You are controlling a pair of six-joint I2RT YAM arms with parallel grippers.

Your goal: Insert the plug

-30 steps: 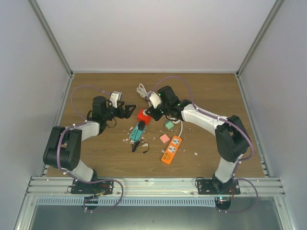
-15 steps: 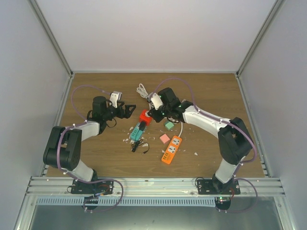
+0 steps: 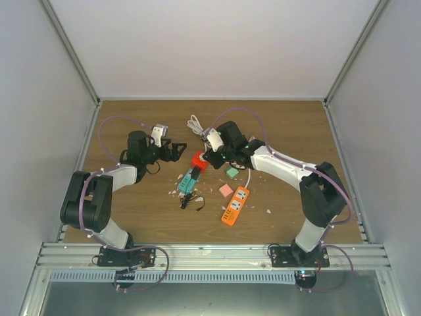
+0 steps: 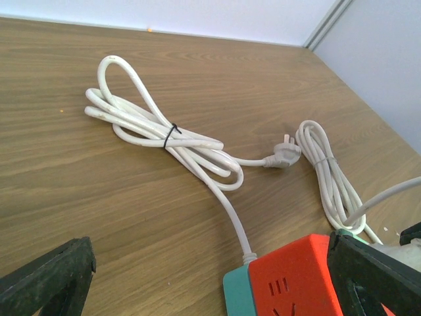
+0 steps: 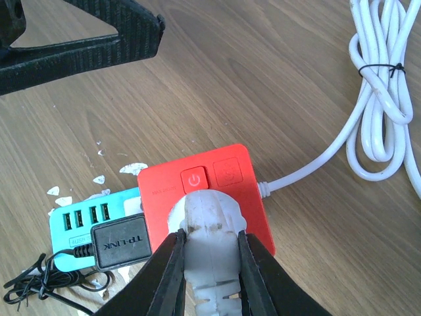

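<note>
A red socket cube (image 3: 198, 161) on a teal base sits mid-table; it also shows in the left wrist view (image 4: 296, 276) and the right wrist view (image 5: 223, 171). My right gripper (image 5: 209, 238) is shut on a white plug (image 5: 209, 217) and holds it against the cube's top face, just below its power button. I cannot tell whether the prongs are in. My left gripper (image 3: 177, 151) is open and empty just left of the cube, with its right finger (image 4: 375, 273) beside the cube.
A teal USB strip with a black adapter (image 5: 118, 242) lies against the cube. An orange power strip (image 3: 235, 205), a green block (image 3: 231, 172) and a pink block (image 3: 225, 190) lie nearby. White cable coils (image 4: 164, 135) and a loose plug (image 4: 284, 155) lie behind.
Almost nothing has moved. My left gripper has edged slightly farther back, and my right gripper stays on the plug over the cube.
</note>
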